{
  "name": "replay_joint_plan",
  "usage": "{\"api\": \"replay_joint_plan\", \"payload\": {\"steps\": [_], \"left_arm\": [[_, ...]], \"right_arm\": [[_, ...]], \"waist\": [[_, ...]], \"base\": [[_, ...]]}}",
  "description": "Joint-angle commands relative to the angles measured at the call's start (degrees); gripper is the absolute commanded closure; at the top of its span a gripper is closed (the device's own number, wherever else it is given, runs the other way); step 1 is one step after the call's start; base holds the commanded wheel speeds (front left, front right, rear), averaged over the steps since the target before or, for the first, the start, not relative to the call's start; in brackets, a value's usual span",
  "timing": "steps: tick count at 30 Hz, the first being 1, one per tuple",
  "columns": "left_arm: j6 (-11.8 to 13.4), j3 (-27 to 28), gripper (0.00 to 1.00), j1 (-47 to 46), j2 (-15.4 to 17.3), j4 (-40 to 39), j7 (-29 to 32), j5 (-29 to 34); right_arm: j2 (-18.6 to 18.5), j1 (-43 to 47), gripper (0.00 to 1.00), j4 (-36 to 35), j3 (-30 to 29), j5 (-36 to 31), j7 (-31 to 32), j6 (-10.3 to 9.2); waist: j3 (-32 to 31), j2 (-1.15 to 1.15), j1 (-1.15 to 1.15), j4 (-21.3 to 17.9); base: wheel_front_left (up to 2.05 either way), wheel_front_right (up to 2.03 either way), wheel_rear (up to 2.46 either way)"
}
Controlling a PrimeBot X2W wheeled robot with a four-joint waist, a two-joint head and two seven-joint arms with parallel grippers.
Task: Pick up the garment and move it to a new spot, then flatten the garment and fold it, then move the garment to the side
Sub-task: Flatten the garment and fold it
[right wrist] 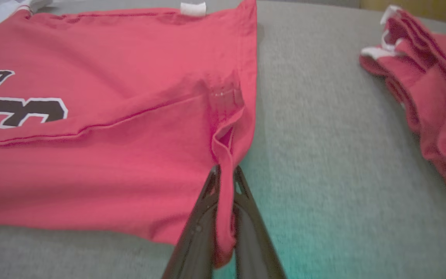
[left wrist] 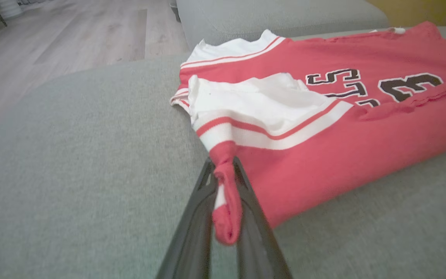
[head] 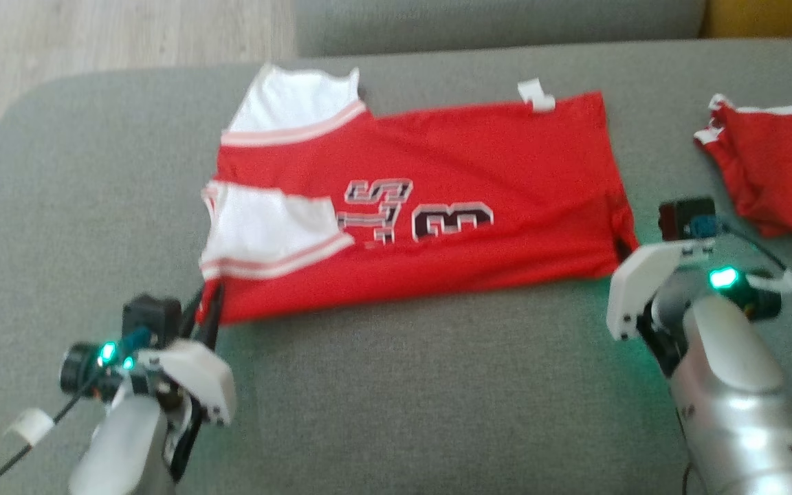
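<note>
the left tool (head: 207,311) is held low at the lower left of the head view. its pale forearm rises from the bottom edge, and its dark fingers are angled up and to the right toward the near left corner of the garment (head: 471,158). in the left wrist view the left tool (left wrist: 223,168) is seen closed on a bunched red and white fold of that corner. the fold is squeezed between the two fingers and trails back past their tips.

the right tool (head: 624,249) is reached in from the lower right, with its forearm tilted up and to the left. its tips are set at the garment's near right corner. in the right wrist view the right tool (right wrist: 227,172) is seen clamped on a narrow pleat of the red hem.

the garment, a red jersey with white sleeve panels and dark numerals, is spread flat across the middle of the grey sofa cushion (head: 403,392). a white tag (head: 535,95) is seen at its far edge. a second red garment (head: 781,172) is heaped well apart to the right on the same cushion. wooden floor (head: 93,34) is seen beyond the cushion at the far left.
</note>
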Motion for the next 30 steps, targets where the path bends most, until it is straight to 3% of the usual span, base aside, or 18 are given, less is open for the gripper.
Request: {"api": "replay_joint_plan", "payload": {"steps": [1,9,14,15,16,17,18,19,26,29,30], "left_arm": [[-0.11,1.63,1.00,-0.72,2.49,-2.32,0.57,-0.48],[-0.16,1.11,1.00,7.37,4.94,-12.48,9.14,-2.88],[0.47,0.69,1.00,9.74,5.40,-16.14,11.77,-3.37],[0.72,0.70,1.00,9.96,5.39,-16.57,11.83,-3.40],[1.17,0.78,1.00,10.07,5.37,-16.98,11.63,-3.31],[1.71,0.95,0.76,10.12,5.24,-17.37,11.27,-3.25],[2.28,1.13,0.33,10.06,5.08,-17.76,10.64,-3.15],[2.90,1.36,0.00,9.94,4.89,-18.09,9.84,-3.01],[7.26,4.86,0.00,8.81,2.14,-21.00,-0.33,-3.84],[7.20,6.51,0.00,8.40,0.65,-22.74,-7.77,-5.06],[7.20,6.51,0.00,8.40,0.65,-22.74,-7.77,-5.06]], "right_arm": [[0.39,0.03,1.00,-2.60,1.20,0.58,0.72,-0.05],[0.39,12.47,1.00,-17.95,0.28,5.63,10.14,-0.05],[0.39,17.78,1.00,-26.49,-0.09,9.76,11.17,-0.05],[0.39,18.34,0.79,-27.90,-0.40,10.15,10.44,-0.05],[0.39,18.81,0.04,-29.06,-0.62,10.64,9.52,-0.05],[0.39,19.14,0.00,-29.90,-0.89,11.68,8.57,-0.05],[0.39,19.41,0.00,-30.62,-1.03,12.39,7.50,-0.05],[0.39,19.65,0.00,-31.28,-1.12,12.72,6.27,-0.05],[0.39,20.65,0.00,-34.41,0.06,16.62,-7.47,-0.05],[0.39,21.01,0.00,-34.91,1.42,17.61,-14.40,-0.05],[0.39,21.01,0.00,-34.91,1.42,17.61,-14.40,-0.05]], "waist": [[-1.57,0.00,0.01,-0.32],[-4.09,0.00,0.01,-0.91],[-3.29,0.00,0.01,-1.48],[-3.10,0.00,0.01,-1.60],[-2.94,0.00,0.01,-1.73],[-2.74,0.00,0.01,-1.86],[-2.56,0.00,0.01,-1.95],[-2.42,0.00,0.01,-2.04],[-1.91,0.00,0.01,-2.79],[-1.65,0.00,0.01,-3.36],[-1.65,0.00,0.01,-3.36]], "base": [[0.00,0.00,0.00],[0.00,0.00,0.00],[0.00,0.00,0.00],[0.00,0.00,0.00],[0.00,0.00,0.00],[0.00,0.00,0.00],[0.00,0.00,0.00],[0.00,0.00,0.00],[0.00,0.00,0.00],[0.00,0.00,0.00],[0.00,0.00,0.00]]}}
